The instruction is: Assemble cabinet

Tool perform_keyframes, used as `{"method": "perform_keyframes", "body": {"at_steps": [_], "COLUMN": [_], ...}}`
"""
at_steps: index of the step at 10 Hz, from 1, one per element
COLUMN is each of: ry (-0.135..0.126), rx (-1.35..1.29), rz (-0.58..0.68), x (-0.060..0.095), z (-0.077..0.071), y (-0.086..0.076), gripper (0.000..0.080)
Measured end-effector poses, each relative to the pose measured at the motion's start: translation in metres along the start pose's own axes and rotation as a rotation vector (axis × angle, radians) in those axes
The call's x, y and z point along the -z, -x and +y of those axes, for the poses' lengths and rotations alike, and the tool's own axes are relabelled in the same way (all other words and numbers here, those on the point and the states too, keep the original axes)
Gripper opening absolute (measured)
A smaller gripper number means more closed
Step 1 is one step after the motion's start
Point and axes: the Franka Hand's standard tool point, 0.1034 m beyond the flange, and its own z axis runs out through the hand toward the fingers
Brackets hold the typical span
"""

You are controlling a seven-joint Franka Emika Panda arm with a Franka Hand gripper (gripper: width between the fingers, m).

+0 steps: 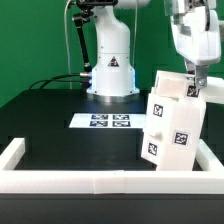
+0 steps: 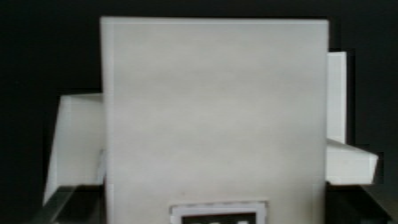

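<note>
The white cabinet (image 1: pixel 172 130), a boxy body with several black-and-white tags on its faces, stands slightly tilted on the black table at the exterior view's right. My gripper (image 1: pixel 197 84) comes down from above onto its upper right part, where a smaller tagged block (image 1: pixel 190 92) sits. In the wrist view a tall white cabinet panel (image 2: pixel 214 100) fills the middle of the frame, with a wider white part (image 2: pixel 75 140) behind it. The panel runs between my dark fingers (image 2: pixel 64 204) and a tag shows at their level. My gripper (image 2: pixel 214 208) is shut on this panel.
The marker board (image 1: pixel 108 121) lies flat in the middle of the table. The arm's white base (image 1: pixel 110 70) stands behind it, with black cables at the exterior view's left. A low white rim (image 1: pixel 90 181) edges the table's front and sides.
</note>
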Motion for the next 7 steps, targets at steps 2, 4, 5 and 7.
{"method": "perform_keyframes", "body": {"at_steps": [2,4,5,7], "ry": [-0.009,-0.011,-0.010,-0.010], "rx": [-0.109,-0.182,-0.166,-0.136], "rz": [-0.015,-0.037,-0.040,-0.040], "x": [0.0003,0.0012,0.0013,0.0009], "z": [0.0012,-0.0002,0.0001,0.0013], "y": [0.0002,-0.0008,-0.0022,-0.0030], "gripper": [0.0560,0.0560,0.0560,0.0566]}}
